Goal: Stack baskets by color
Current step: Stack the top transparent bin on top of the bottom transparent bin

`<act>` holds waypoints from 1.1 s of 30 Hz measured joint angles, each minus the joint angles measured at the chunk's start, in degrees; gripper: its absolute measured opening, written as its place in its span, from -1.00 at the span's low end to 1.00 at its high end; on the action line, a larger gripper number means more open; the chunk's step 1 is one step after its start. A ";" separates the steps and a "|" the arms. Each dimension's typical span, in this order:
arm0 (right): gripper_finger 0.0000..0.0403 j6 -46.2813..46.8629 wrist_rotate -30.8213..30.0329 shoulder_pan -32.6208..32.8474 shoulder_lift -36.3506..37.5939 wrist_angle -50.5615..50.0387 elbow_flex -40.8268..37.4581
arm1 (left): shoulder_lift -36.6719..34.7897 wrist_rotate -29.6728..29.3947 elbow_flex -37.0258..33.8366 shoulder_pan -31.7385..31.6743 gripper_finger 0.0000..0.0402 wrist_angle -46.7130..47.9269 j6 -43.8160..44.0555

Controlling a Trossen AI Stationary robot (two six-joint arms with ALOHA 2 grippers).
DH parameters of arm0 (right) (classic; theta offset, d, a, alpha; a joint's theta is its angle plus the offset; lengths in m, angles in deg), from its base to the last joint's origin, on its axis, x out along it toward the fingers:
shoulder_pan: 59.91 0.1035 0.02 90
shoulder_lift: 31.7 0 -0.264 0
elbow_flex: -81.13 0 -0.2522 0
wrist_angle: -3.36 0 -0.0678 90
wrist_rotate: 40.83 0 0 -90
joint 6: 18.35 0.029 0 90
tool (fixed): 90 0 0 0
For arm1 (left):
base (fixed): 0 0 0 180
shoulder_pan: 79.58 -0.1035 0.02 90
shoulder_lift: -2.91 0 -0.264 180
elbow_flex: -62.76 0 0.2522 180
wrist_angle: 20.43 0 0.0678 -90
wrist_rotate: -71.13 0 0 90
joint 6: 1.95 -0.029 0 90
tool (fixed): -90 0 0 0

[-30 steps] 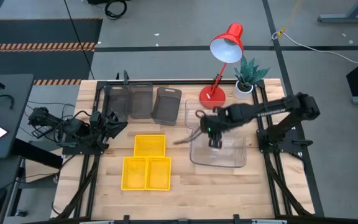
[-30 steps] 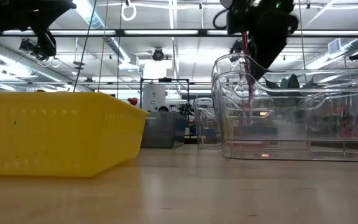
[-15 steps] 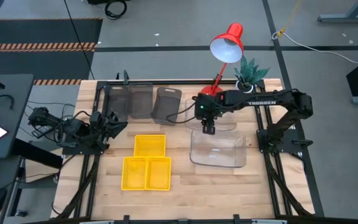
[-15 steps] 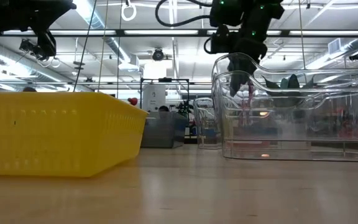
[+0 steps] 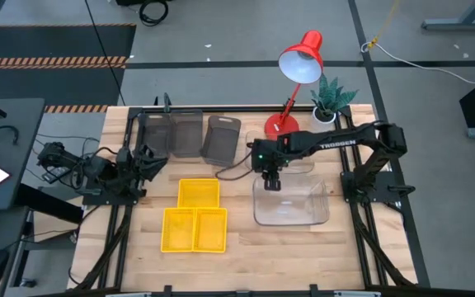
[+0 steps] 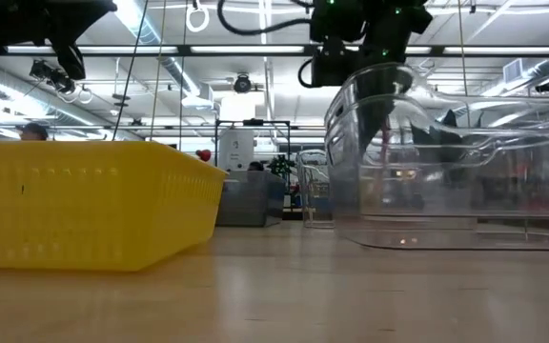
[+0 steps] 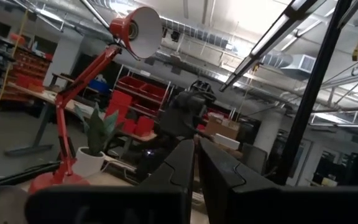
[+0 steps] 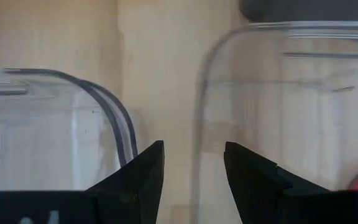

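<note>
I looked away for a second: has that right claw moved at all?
Yes. In the high view the right claw has gone a little toward the table's left, still over the clear bins; it is open.

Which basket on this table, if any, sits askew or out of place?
None clearly does. The yellow plastic baskets, smoky grey baskets and clear plastic bins all lie flat in colour groups; the open right gripper hovers over the clear ones.

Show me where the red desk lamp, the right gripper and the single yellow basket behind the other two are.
red desk lamp [image 5: 301, 60], high view, on its shade.
right gripper [image 5: 272, 185], high view, midway between its fingertips, at the clear basket's rim.
single yellow basket [image 5: 199, 194], high view, on its floor.
</note>
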 joint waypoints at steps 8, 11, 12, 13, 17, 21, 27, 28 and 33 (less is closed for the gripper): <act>-0.14 3.12 -7.98 4.68 -0.22 0.77 0.02 | -0.02 -0.13 0.00 0.00 -0.82 0.21 0.10; -0.12 3.14 -9.54 4.20 -0.15 -0.20 0.00 | -0.02 -0.13 0.00 0.00 -0.84 0.23 0.12; -0.11 3.28 -9.41 3.59 -0.11 -0.54 0.02 | -0.02 -0.13 0.00 0.00 -0.85 0.23 0.12; -0.10 3.62 -9.03 2.90 -0.09 -0.75 0.02 | -0.02 -0.13 0.00 0.02 -0.86 0.23 0.13; -0.06 3.67 -6.48 0.46 -0.23 -2.14 0.02 | -0.02 -0.13 0.00 0.02 -0.85 0.25 0.14; -0.05 2.66 -4.60 -0.79 -0.24 -2.66 0.02 | -0.02 -0.11 0.00 0.02 -0.82 0.31 0.14; -0.08 2.76 -1.83 -0.77 -0.24 0.10 -1.42 | -0.02 -0.11 0.00 0.02 -0.85 0.34 0.14; -0.08 3.10 -1.42 -0.67 -0.26 0.71 -2.21 | -0.02 -0.11 0.00 0.02 -0.86 0.36 0.14; -0.08 3.78 -1.95 -0.63 -0.26 3.51 -6.04 | -0.02 -0.11 0.00 0.02 -0.84 0.32 0.13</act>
